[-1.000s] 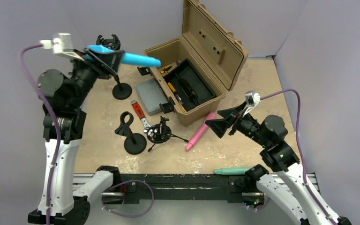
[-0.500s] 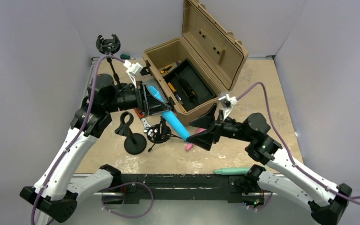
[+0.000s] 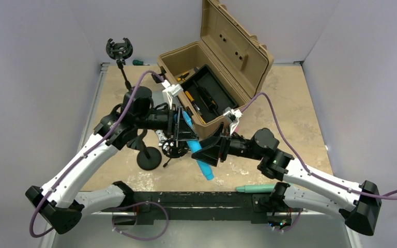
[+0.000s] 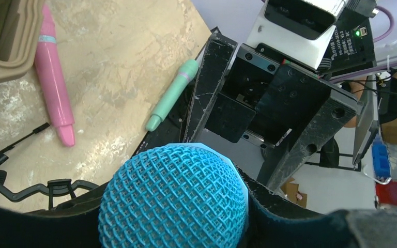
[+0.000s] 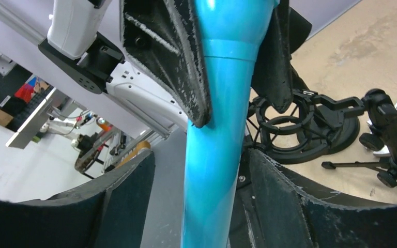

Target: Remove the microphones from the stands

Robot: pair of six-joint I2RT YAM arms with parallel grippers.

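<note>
Status: the blue microphone [image 3: 205, 170] is off every stand. It is held in the air over the near middle of the surface [image 3: 289, 103], with the mesh head up toward the left arm and the handle slanting down toward the arm bases.

The left hand [image 3: 186, 132] pinches it near the head end, with a finger pressed on each side.

The right hand [image 3: 209, 151] straddles the handle lower down. Its fingers are spread with a gap showing, so it is not gripping yet.

The back stand [image 3: 119, 50] has an empty clip. The near stand [image 3: 147, 152] and the small tripod mount [image 3: 176, 147] are also empty.

Judgement: the removal itself looks done. What is left appears to be a hand-over to the right hand and then setting the microphone down, perhaps by the pink microphone [image 4: 54, 88] or the green microphone [image 3: 256, 188] lying on the surface.

Risk: the left hand lets go before the right hand clamps.
</note>
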